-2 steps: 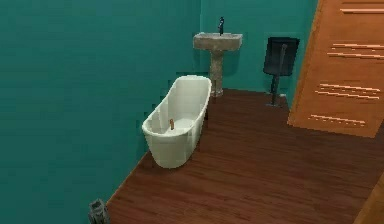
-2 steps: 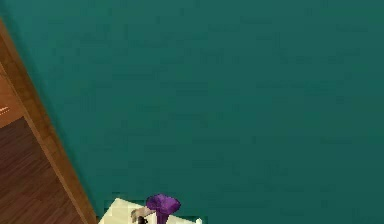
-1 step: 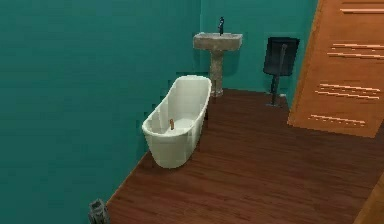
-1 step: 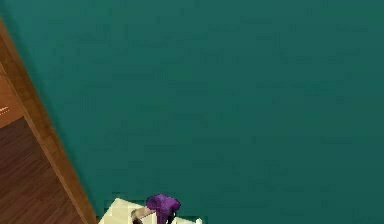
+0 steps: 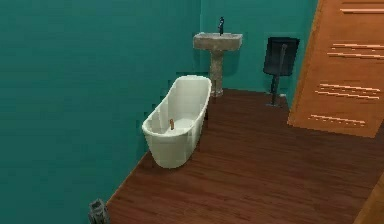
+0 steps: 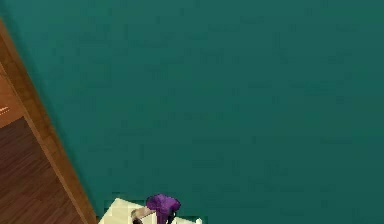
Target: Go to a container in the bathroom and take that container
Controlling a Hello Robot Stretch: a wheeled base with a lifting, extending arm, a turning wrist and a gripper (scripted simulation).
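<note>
A dark, bin-like box (image 5: 281, 57) stands on a thin stand against the far teal wall, between the pedestal sink (image 5: 217, 45) and the orange door (image 5: 345, 65). A small dark upright thing (image 5: 221, 27) stands on the sink's back rim. A small brown thing (image 5: 172, 124) lies inside the white bathtub (image 5: 178, 120). In the arm side view a purple thing (image 6: 160, 205) sits on a pale surface (image 6: 125, 212) at the bottom edge, before the teal wall.
The bathtub stands along the teal wall at the forward view's left. Dark wood floor (image 5: 260, 160) stretches between tub and door. A small grey thing (image 5: 96, 210) stands on the floor at the bottom left. An orange door edge (image 6: 40, 120) slants down the arm side view's left.
</note>
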